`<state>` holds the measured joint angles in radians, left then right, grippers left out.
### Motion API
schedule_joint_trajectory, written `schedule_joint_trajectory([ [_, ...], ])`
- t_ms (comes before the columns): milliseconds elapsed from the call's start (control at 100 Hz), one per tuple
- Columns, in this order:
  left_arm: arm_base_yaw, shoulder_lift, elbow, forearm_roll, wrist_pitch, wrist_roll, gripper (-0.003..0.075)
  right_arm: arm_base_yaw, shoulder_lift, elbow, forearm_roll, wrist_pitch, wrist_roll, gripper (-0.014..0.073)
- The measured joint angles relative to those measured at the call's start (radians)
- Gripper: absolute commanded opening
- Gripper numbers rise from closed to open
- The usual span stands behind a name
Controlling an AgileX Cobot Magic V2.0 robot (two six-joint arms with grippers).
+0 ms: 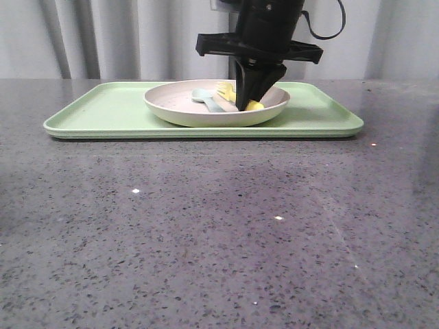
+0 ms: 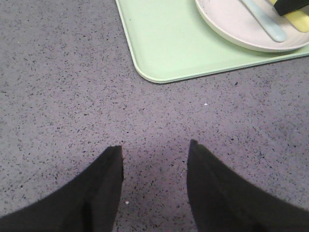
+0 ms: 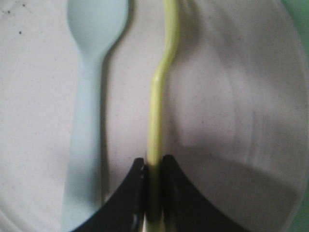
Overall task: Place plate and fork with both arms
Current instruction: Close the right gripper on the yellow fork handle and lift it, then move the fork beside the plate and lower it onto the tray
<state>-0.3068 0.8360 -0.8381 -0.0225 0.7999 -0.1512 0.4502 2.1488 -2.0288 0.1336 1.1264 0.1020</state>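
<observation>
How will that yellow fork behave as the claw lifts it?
Probably light: the fork is thin plastic. The right claw pinches its narrow handle edge-on, so it may twist or slip. It looks slightly flexible, judging by its thinness.

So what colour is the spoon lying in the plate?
Pale blue-green; the spoon shows best in the right wrist view.
</observation>
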Motion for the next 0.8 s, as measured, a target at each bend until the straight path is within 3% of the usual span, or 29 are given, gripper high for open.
schedule_joint_trajectory([
  [390, 0.000, 0.000, 0.000, 0.000, 0.000, 0.000, 0.0315, -0.015, -0.076, -0.009, 0.003, 0.018, 0.000, 0.0014],
  [800, 0.000, 0.000, 0.000, 0.000, 0.000, 0.000, 0.0315, -0.142, -0.125, -0.011, 0.004, 0.114, 0.000, 0.0014],
])
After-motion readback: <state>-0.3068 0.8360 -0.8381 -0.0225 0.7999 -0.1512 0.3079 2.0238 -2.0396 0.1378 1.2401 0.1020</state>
